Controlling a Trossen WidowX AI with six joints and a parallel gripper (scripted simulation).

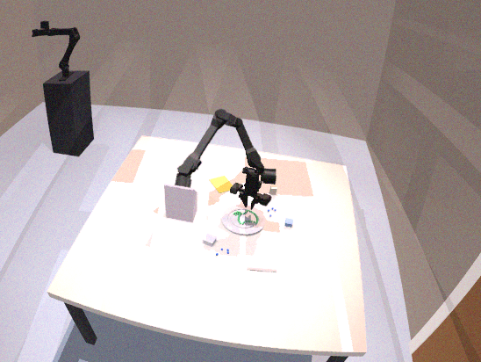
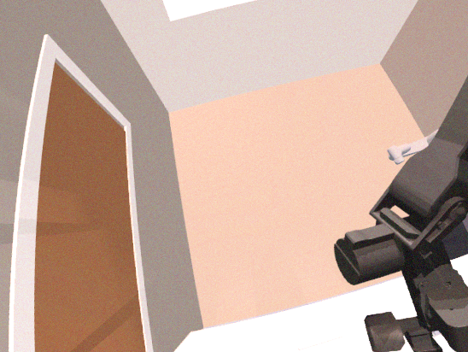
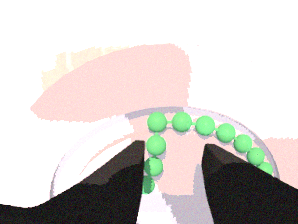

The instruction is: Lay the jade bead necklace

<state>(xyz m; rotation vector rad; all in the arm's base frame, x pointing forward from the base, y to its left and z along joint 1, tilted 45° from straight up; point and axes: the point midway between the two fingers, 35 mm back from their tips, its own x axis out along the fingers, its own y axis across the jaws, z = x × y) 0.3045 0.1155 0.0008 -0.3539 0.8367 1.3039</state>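
Observation:
The green jade bead necklace [image 1: 237, 213] [image 3: 181, 121] lies on the round, pale bead board [image 1: 228, 226] [image 3: 80, 145]. In the wrist view its beads run along the far right side in a curve, then turn at a corner and come down in a line beside the left finger, which hides the lower beads. Whether those beads sit in the groove is not clear. My gripper [image 1: 248, 207] [image 3: 173, 152] is above the board, partly open, with a gap between its fingertips and nothing held. In the exterior view the fingertips are out of frame.
An upright pale panel [image 1: 181, 203] stands left of the board. A yellow square [image 1: 220, 184] lies behind it. A white block [image 1: 210, 240], a blue block [image 1: 289, 222], a small pale block [image 1: 273, 191], small blue beads and a thin rod [image 1: 262, 270] lie around.

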